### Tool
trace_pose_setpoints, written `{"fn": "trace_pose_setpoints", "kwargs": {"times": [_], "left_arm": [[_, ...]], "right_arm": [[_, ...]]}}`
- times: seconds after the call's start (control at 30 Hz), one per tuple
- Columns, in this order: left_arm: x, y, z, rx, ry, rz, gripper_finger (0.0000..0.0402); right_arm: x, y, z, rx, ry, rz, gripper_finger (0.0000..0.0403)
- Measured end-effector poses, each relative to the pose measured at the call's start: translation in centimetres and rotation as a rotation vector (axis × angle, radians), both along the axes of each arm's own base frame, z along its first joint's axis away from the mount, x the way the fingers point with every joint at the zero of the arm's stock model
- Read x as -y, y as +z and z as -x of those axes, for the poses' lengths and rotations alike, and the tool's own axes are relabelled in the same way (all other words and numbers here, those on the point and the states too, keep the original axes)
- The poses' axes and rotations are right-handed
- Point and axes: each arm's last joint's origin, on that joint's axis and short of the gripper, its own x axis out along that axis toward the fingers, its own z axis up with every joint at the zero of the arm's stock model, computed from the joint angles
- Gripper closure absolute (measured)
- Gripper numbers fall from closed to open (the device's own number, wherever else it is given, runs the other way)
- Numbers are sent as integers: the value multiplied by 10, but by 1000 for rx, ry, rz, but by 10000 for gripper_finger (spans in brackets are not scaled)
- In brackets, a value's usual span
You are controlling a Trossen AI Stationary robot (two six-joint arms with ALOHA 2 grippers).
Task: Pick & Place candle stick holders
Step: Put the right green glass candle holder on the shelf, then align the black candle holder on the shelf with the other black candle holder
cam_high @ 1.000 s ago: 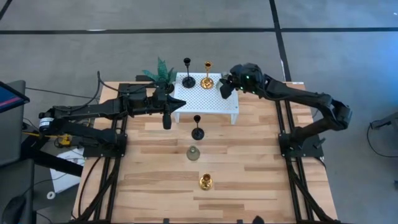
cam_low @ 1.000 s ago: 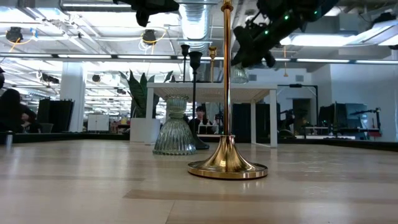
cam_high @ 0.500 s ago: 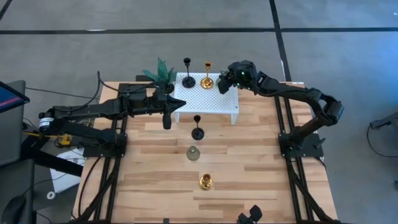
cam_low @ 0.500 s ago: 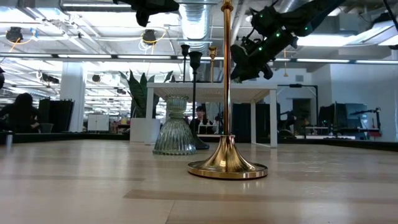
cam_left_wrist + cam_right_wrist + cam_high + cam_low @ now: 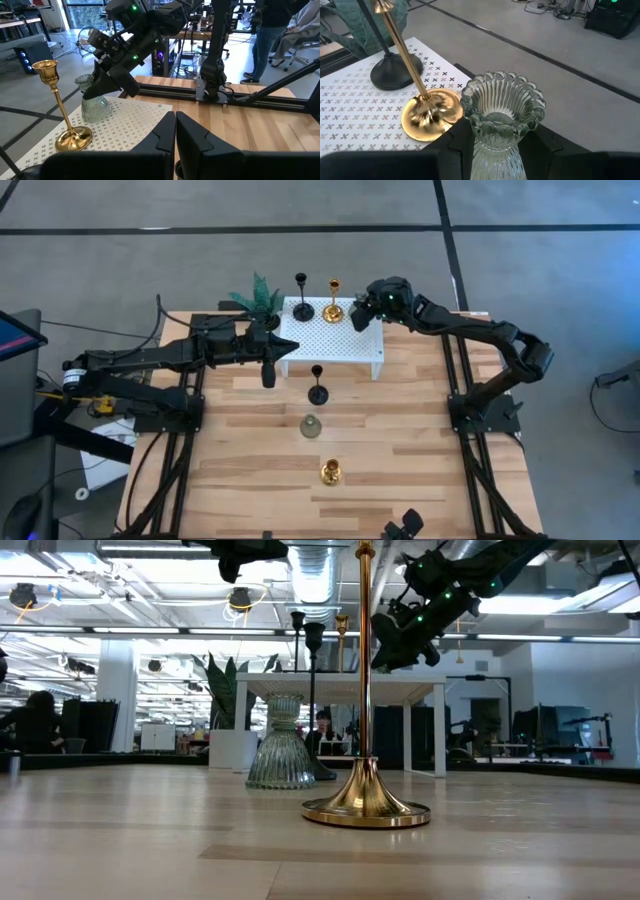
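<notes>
Grey floor (image 5: 200, 240), lit ceiling (image 5: 120, 600) (ducts overhead), desks behind

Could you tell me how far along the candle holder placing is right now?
Done: a slim black stemmed holder and a shiny gold holder stand on the white perforated platform. Under way: the right gripper is opening around a ribbed grey-green glass holder at the platform. Left: a black, a glass and a gold holder on the wooden table. The left gripper waits shut.

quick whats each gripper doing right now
left gripper: shut, empty, beside the white platform.
right gripper: opening around the glass candle holder over the platform.
</notes>
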Motion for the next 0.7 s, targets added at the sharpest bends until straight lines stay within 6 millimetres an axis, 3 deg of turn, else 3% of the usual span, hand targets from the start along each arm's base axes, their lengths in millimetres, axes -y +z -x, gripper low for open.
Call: {"fn": "trace_pose_setpoints", "kwargs": {"times": [0.5,0.7], "left_arm": [[0,0,0,0,0,0,389],[0,0,0,0,0,0,389]], "right_arm": [[-1,-1,1,-22,11,7,166],[-7,12,6,8,18,28,136]]}}
